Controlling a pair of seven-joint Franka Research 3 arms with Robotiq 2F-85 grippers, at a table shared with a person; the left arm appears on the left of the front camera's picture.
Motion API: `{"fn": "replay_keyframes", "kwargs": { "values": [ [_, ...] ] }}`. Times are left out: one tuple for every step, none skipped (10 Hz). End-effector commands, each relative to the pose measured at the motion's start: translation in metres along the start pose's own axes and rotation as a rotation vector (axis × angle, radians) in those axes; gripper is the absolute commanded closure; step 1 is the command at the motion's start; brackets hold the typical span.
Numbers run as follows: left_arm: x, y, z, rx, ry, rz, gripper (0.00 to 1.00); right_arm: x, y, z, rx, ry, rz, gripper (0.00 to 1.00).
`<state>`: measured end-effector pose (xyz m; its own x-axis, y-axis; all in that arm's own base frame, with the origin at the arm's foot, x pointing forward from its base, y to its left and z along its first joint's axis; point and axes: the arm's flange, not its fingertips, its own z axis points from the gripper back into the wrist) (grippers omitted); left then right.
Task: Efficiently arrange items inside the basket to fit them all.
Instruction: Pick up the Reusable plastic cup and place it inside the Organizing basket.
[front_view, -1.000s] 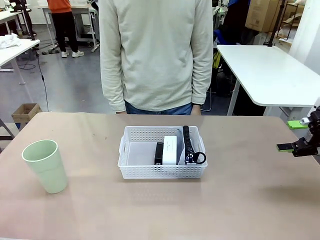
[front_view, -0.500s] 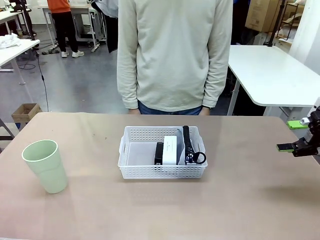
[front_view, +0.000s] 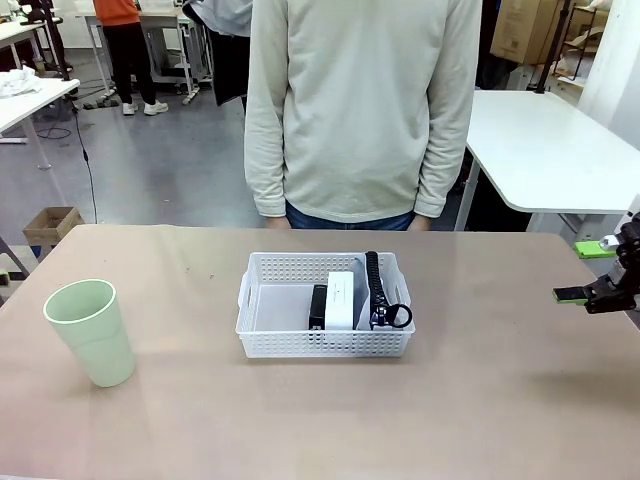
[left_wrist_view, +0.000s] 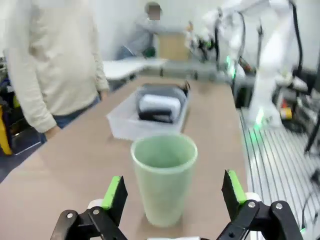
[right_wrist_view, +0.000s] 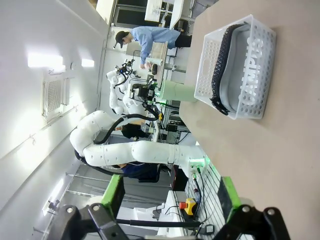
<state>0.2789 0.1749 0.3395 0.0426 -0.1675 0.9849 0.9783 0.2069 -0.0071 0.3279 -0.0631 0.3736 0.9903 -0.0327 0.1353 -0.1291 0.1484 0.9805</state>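
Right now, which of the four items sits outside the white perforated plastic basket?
The pale green cup, upright on the table left of the basket. The grey zippered pouch, white rectangular box and small black slab all sit inside it.

Shallow white perforated plastic basket: left half bare; small black slab, white rectangular box and grey zippered pouch crowd the right half. Open brown tabletop surrounds it.

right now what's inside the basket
In the basket: a black slab, a white box and the grey pouch on edge, packed at its right side. Anything under them is covered.
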Motion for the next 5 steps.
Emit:
{"fn": "replay_keyframes", "kwargs": {
  "values": [
    [-0.025,0.002,-0.007,-0.071,0.102,-0.089,0.00,0.001,0.004,-0.001,-0.009,-0.007,-0.018,0.00],
    [-0.037,0.002,-0.015,-0.130,0.135,-0.092,0.00,0.001,0.004,-0.001,-0.009,-0.007,-0.018,0.00],
    [-0.053,0.004,-0.023,-0.143,0.166,-0.089,0.00,0.001,0.004,-0.001,-0.009,-0.007,-0.018,0.00],
    [-0.063,0.006,-0.027,-0.152,0.165,-0.064,0.00,0.001,0.004,-0.001,-0.009,-0.007,-0.018,0.00],
    [-0.068,0.007,-0.032,-0.158,0.170,-0.050,0.00,0.001,0.004,-0.001,-0.009,-0.007,-0.018,0.00]
  ]
}}
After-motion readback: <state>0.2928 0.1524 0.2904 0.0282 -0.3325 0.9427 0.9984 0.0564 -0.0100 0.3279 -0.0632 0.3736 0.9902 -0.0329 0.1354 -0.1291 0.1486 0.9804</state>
